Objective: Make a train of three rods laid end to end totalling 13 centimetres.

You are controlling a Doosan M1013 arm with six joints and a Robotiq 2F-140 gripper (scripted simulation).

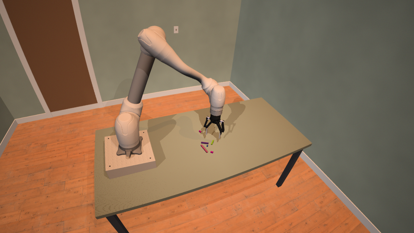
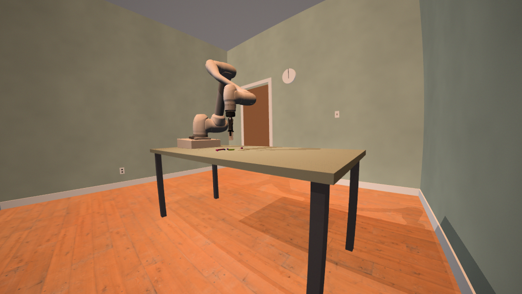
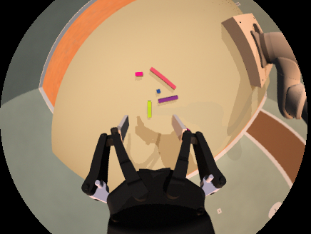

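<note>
Matte olive-tan table on dark square legs; plank floor, orange-brown, grain visible. The arm, smooth pale-beige shells with a grey upper link, stands on a speckled beige block base at the table's left end. Gripper, black linkages with pale pads, points straight down just above the tabletop; jaws partly open, nothing between the fingers. Rods are small square-section bars lying flat. Cluster in front of the gripper: pink rod, longest, lying diagonal; purple rod near its upper end; tiny blue rod between those two, barely resolvable in the top view; lime rod to the right, apart from the others; short magenta rod at the cluster's near edge. A second magenta rod lies alone beside the gripper's fingertip; in the wrist view only a sliver of it shows behind the finger. In the exterior view the rods are too small to separate.
</note>
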